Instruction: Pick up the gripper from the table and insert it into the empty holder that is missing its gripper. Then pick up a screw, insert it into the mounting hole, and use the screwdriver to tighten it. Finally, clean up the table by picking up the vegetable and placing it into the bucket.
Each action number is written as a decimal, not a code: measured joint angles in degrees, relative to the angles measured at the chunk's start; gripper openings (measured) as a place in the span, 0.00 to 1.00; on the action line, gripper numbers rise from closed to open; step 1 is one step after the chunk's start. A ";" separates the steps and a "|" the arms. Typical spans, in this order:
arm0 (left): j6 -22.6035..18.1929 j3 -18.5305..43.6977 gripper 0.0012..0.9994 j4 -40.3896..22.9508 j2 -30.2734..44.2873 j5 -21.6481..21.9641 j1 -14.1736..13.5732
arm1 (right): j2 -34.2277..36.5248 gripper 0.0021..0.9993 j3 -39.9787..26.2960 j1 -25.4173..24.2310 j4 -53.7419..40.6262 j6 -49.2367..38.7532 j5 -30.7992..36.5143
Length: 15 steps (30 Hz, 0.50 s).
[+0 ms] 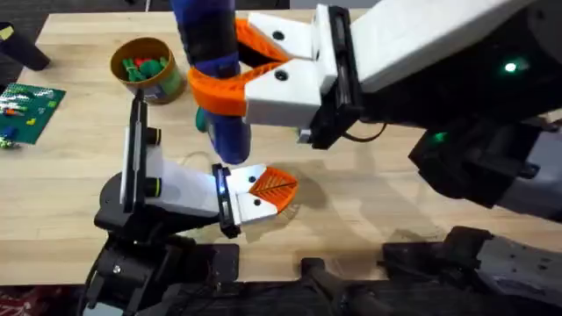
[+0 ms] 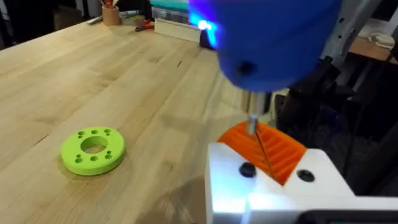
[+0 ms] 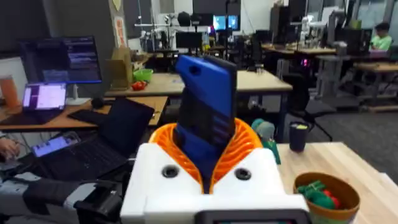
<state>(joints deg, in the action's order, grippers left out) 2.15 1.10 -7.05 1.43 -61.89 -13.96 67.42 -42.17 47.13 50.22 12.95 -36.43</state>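
Clutter first: a lime-green disc with holes [image 2: 94, 150] lies flat on the table [image 1: 369, 202], well apart from the work spot. A green board [image 1: 29, 107] with small parts sits at the table's left edge in the overhead view. The bucket [image 1: 147, 68] stands upright at the far left of the table, with green and red vegetable pieces [image 1: 145, 68] inside it. The right arm's large white body crosses over the middle of the table and blocks much of the far right side from above. Right gripper [image 1: 230, 77]: orange jaws pinched on the blue screwdriver [image 1: 215, 79], held roughly upright, tip pointing down. In the left wrist view the metal bit comes down onto the ribbed orange gripper [image 2: 268, 149], just behind the white holder [image 2: 273, 186]; contact point in plain view below the screwdriver body. Left gripper [image 1: 262, 195] sits low over the table near the front, directly below the screwdriver, with the orange ribbed piece at its tip. Can't tell whether its fingers are spread or closed.
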 joint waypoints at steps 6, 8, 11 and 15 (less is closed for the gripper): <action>0.02 0.00 0.02 0.00 0.00 0.00 0.00 | 0.00 0.05 0.00 -0.02 1.20 0.15 0.15; 0.00 0.00 0.02 0.00 0.02 0.00 0.00 | 0.00 0.05 0.00 0.00 1.22 0.15 0.15; 0.02 0.00 0.02 0.00 0.00 0.00 0.00 | 0.00 0.05 0.00 0.00 1.22 0.15 0.15; 0.00 0.00 0.02 0.00 0.00 0.00 0.00 | 0.00 0.05 0.00 0.00 0.41 2.31 0.15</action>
<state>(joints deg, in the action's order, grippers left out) 2.15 1.10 -7.05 1.43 -61.89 -13.96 67.42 -42.17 47.13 50.63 15.26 -36.27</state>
